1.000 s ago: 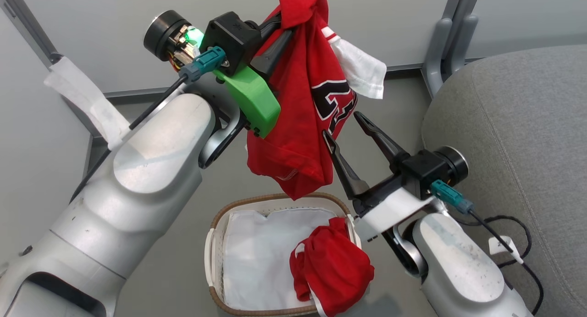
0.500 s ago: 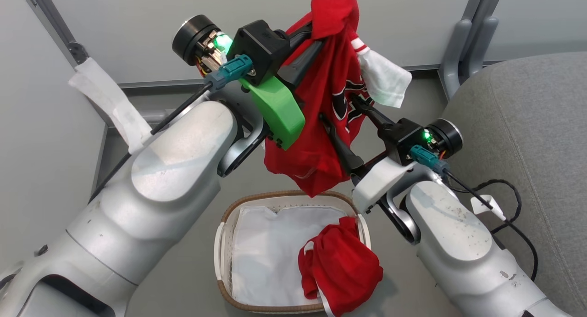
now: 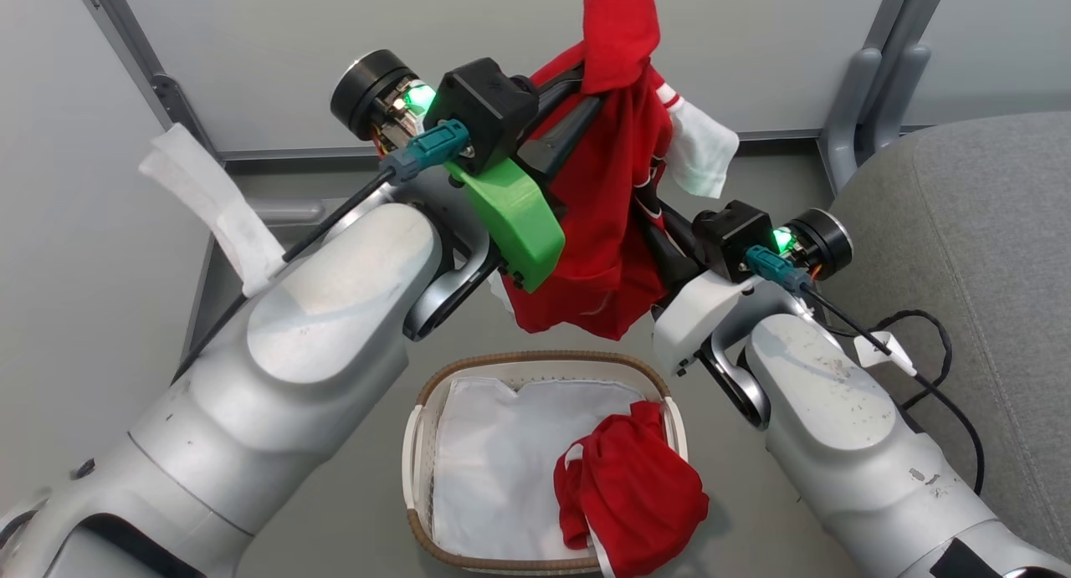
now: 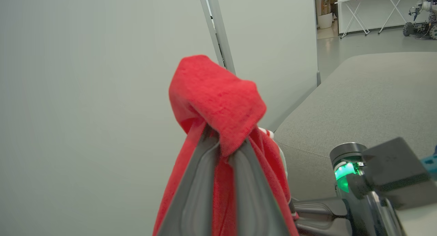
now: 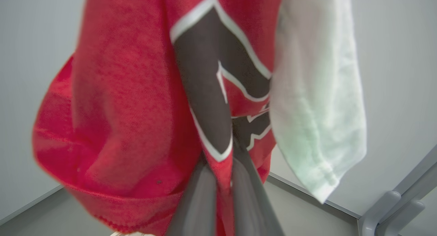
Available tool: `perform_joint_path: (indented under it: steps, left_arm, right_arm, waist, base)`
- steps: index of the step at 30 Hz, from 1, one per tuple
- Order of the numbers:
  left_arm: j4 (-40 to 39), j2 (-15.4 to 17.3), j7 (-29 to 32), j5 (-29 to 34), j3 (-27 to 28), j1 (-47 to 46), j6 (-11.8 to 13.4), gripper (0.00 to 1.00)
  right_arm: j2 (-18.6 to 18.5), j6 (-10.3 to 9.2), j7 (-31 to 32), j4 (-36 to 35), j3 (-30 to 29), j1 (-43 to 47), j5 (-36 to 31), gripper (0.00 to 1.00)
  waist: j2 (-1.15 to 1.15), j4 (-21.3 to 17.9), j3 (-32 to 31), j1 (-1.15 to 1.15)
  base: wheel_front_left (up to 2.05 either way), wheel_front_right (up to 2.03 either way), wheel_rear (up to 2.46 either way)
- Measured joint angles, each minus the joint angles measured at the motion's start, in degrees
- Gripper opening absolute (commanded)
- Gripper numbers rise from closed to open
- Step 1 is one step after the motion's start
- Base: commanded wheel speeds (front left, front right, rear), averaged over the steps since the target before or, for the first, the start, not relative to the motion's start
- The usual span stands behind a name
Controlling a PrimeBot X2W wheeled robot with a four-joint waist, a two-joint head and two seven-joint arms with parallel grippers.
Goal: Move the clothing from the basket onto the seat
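While the left hand (image 4: 222, 142) clamps the red jersey (image 3: 615, 218) at its top, the right hand (image 5: 223, 169) pinches its numbered front; below both, the basket (image 3: 535, 362) holds 1 red garment (image 3: 636, 490).

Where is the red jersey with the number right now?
In the head view the jersey hangs at the top centre, above the basket, gripped by the left gripper and the right gripper, left of the grey seat.

I have my left arm (image 3: 318, 310) up, forearm slanting to the centre, its left pincer (image 4: 223, 147) clamped on the jersey (image 3: 611, 193) near its top. My right arm (image 3: 828, 411) reaches in lower, right pincer (image 5: 222, 164) pinching the same cloth.
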Motion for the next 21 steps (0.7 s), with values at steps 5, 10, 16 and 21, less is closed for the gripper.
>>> perform_joint_path:
  steps: [5, 10, 16, 21]
  left_arm:
    - [1.74, 1.79, -0.32, -0.64, 0.71, 1.53, 0.68, 0.00]
    - [3.55, 3.25, -1.87, -2.86, 2.59, 3.99, 1.91, 0.00]
    - [4.91, 4.25, -4.74, -3.80, 3.50, 7.79, 2.68, 1.00]
    - [5.12, 4.70, -6.67, -4.00, 3.52, 11.63, 3.18, 1.00]
  right_arm:
    - [-0.03, -0.01, 0.00, -0.78, -1.08, 0.42, 0.01, 0.00]
    - [-0.03, 0.00, 0.00, -2.04, -3.13, 1.86, -0.03, 0.00]
    - [0.00, 0.00, 0.00, -3.92, -8.24, 3.37, -1.97, 0.00]
    - [-0.01, 0.00, 0.00, -6.17, -13.90, 4.95, -4.58, 0.00]
  waist:
    - [0.00, -0.43, -0.04, 0.00]
    - [0.00, -1.33, -0.16, 0.00]
    - [0.00, -2.49, -0.31, 0.00]
    - [0.00, -3.24, -0.27, 0.00]
  base:
    - [0.00, 0.00, 0.00]
    - [0.00, 0.00, 0.00]
    - [0.00, 0.00, 0.00]
    - [0.00, 0.00, 0.00]
